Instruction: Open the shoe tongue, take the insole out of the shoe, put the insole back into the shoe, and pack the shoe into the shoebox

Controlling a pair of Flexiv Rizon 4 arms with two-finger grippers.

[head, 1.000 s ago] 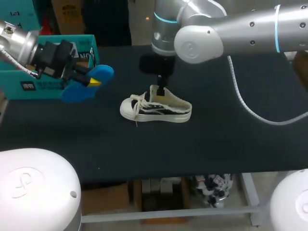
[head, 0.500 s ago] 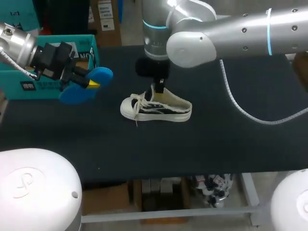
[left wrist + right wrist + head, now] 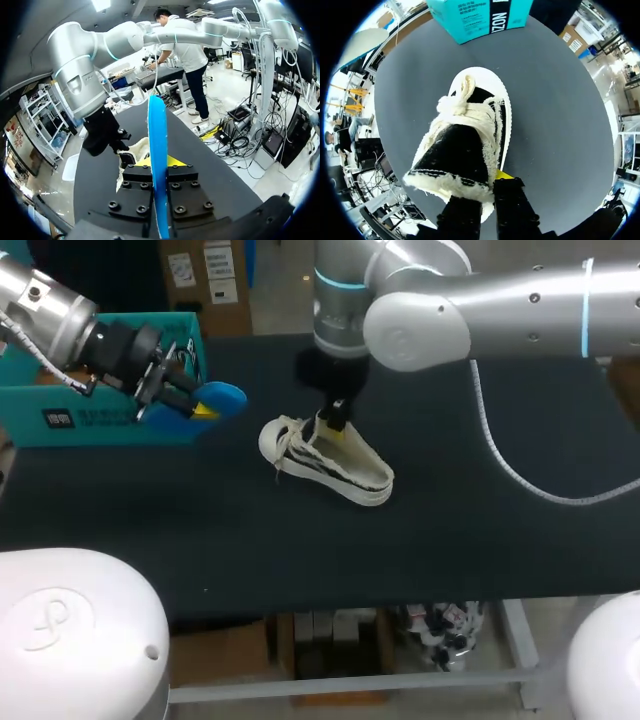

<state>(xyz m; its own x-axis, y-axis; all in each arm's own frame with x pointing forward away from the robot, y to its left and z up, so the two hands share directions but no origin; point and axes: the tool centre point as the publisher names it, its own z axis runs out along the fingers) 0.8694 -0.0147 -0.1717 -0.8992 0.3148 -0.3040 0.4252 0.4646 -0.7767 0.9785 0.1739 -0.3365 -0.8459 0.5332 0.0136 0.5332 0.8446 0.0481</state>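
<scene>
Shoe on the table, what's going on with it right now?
The right gripper has its jaws closed on the white and black lace-up sneaker at its opening, with the tongue pulled up. The left gripper holds the flat blue insole in the air beside the teal cardboard shoebox. The insole is out, and the sneaker is not yet boxed.

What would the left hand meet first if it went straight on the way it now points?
Probably the shoe: the left hand, shut on the insole, points toward its toe end; height is hard to judge.
</scene>
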